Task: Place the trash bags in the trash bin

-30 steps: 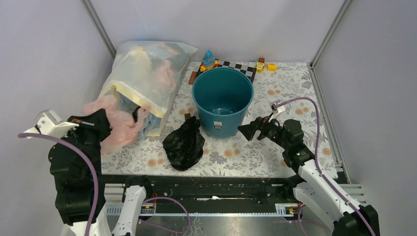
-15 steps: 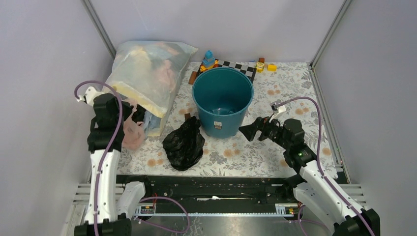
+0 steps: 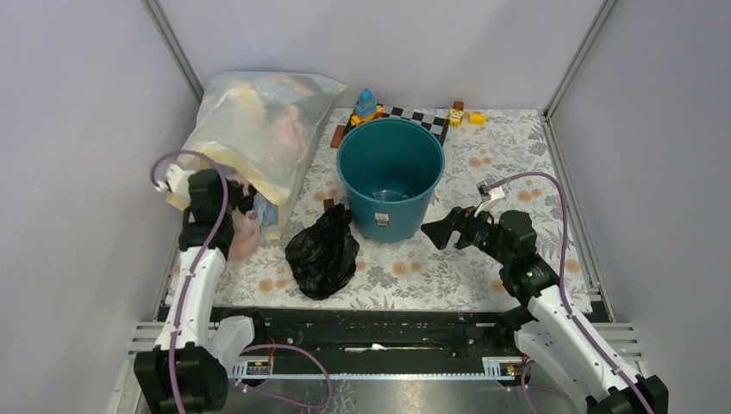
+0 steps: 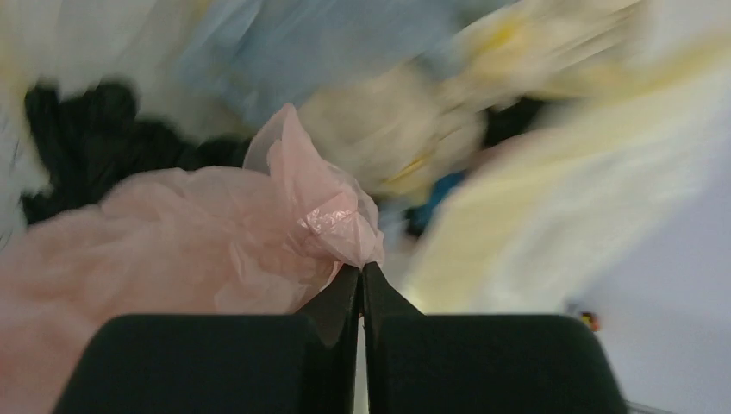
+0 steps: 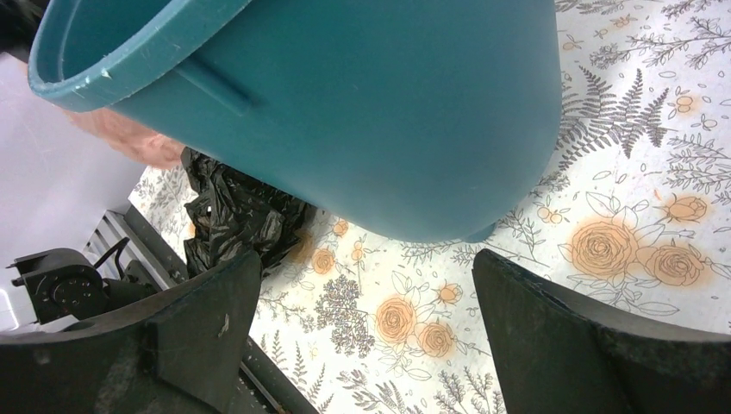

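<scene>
Risk: left gripper pinched on pink bag, not black bag; wrong one may reach bin. right gripper spread, empty, near bin's right.

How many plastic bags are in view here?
More than 3: a black bag beside the teal bin, a pink bag pinched by the left gripper, a large translucent bag at the far left with blue, black and cream bags in its mouth. More may be hidden.

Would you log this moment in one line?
left hand: shut on pink bag | right hand: open beside trash bin | trash bag: on table
</scene>
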Action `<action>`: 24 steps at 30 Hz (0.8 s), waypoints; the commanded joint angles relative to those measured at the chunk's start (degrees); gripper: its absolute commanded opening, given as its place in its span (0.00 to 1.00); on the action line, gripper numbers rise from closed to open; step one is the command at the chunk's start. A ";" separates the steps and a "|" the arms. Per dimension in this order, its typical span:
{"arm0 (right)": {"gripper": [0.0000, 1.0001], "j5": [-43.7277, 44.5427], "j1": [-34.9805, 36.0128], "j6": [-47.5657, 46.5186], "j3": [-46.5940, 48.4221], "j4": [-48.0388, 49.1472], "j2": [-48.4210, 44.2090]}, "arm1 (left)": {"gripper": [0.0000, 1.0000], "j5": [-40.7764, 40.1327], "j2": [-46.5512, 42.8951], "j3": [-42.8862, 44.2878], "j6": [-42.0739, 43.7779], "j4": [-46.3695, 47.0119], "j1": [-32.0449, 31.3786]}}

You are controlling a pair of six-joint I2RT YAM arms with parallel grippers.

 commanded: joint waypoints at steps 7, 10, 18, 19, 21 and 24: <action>1.00 -2.02 0.37 0.59 1.76 -0.08 1.14 | 0.00 4.02 7.53 -17.04 -12.08 19.26 -0.04; 1.00 -2.48 0.35 0.66 0.97 1.82 1.52 | 0.00 9.49 13.91 -16.14 -11.19 32.02 0.06; 1.00 -2.82 0.39 -0.26 3.14 2.34 2.23 | 0.00 14.10 23.24 -3.06 -7.23 42.59 -0.07; 1.00 -2.70 0.39 -0.29 3.30 2.35 2.08 | 0.00 13.24 23.78 -1.38 -5.79 42.22 0.07; 1.00 -2.43 0.39 -0.31 3.34 2.34 1.83 | 0.00 11.38 24.02 1.36 -3.91 39.65 0.39; 1.00 -2.16 0.37 -0.06 3.28 2.50 2.36 | 0.00 9.21 21.60 -1.19 -3.75 43.88 0.30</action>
